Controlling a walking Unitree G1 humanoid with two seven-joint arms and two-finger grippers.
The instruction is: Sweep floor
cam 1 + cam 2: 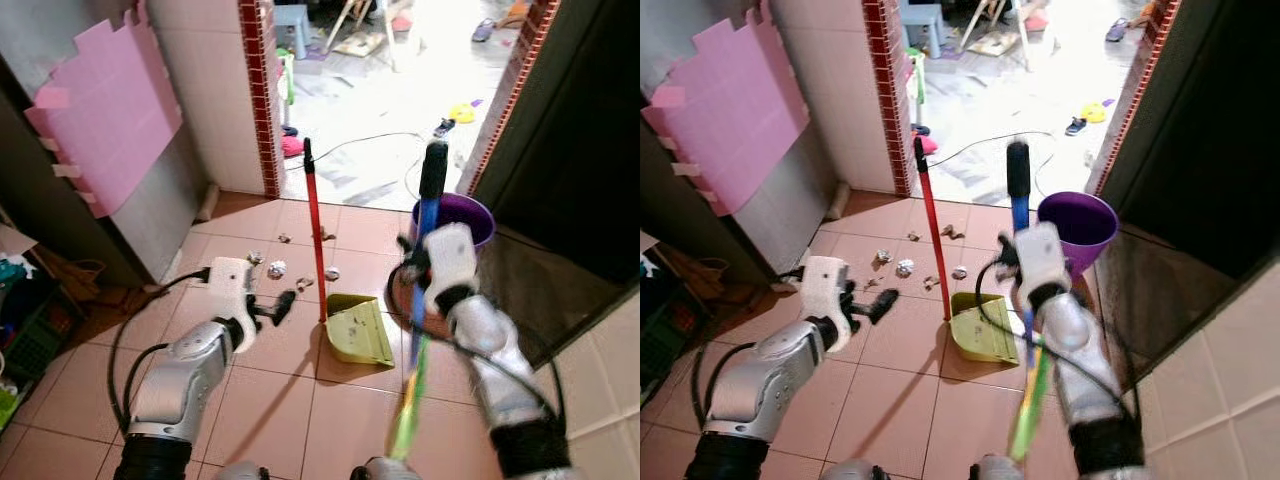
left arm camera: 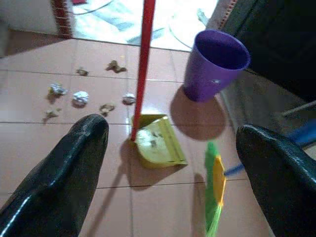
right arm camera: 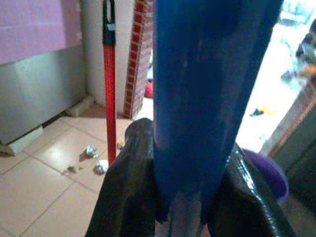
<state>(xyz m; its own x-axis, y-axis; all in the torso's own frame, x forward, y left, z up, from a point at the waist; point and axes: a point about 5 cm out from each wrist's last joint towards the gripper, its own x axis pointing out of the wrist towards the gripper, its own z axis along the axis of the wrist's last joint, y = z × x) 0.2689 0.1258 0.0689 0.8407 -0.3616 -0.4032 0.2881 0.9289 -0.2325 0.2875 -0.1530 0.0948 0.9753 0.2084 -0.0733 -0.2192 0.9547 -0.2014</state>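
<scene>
Your right tool, right of centre in the head views, is clamped on the broom. In the right wrist view its two black fingers press against both sides of the blue handle. The handle runs from its black top end in the upper middle down to the green bristles at the bottom of the frame, tilted slightly.

Your left tool sits in the lower left of the head view, spread wide and holding nothing. The left wrist view has one finger at each side with the dustpan and the broom's bristles in view between them, touching nothing.

The dustpan lies on the floor in the middle of the frame, yellow-green, with its red handle standing upright. It is between your two tools, just to the right of the left one.

The litter, crumpled scraps and bits, is scattered on the tiles above and left of the dustpan, near the base of the red handle. A purple bucket stands right of centre, by the dark door, behind your right tool. A pink sheet covers the wall in the upper left.
</scene>
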